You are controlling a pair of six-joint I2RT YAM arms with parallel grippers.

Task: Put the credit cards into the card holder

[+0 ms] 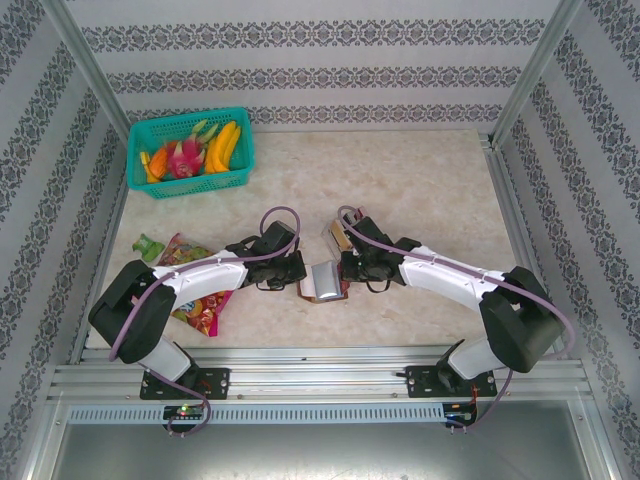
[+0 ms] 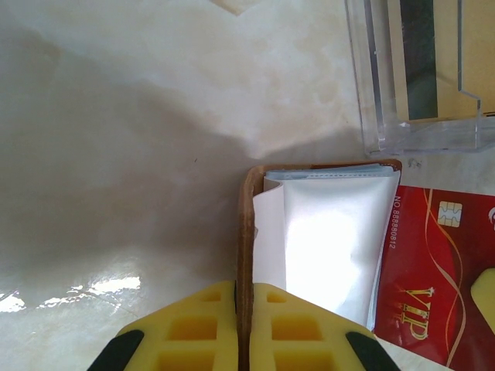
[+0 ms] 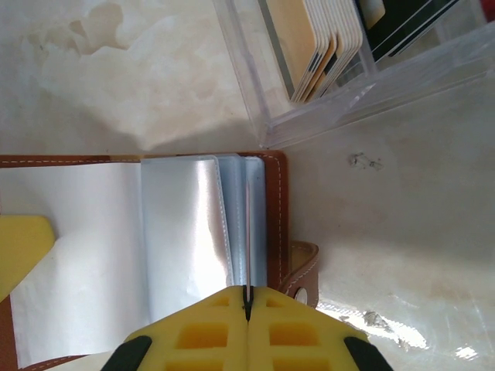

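Now, card holder (image 1: 322, 282): lies open on the bench (image 1: 430, 190), just on the near side of the clear stand (image 3: 348, 100), between the two pincers.
Holder axis: in the right wrist view the spread covers run crosswise to the fingers, longer that way than along the fold. The sleeve folds run in line with the fingers.
Snap tab (image 3: 305, 270): juts from the brown cover edge on the stand's side.
Left pincer (image 2: 244, 297): clamped narrow on the brown cover's edge, which shows edge-on between the yellow fingers.
Right pincer (image 3: 247, 297): pinched tight on the edge of the red card, with the grey-clear sleeves fanned to one side.
Red card (image 2: 433, 270): held off the bench by the right pincer, close to the stand's corner and touching the holder's white sleeve. Its long axis lies parallel to the gripped cover, and its chip end points toward the stand.
Tan cards (image 3: 321, 46): upright in the stand, packed face to face.
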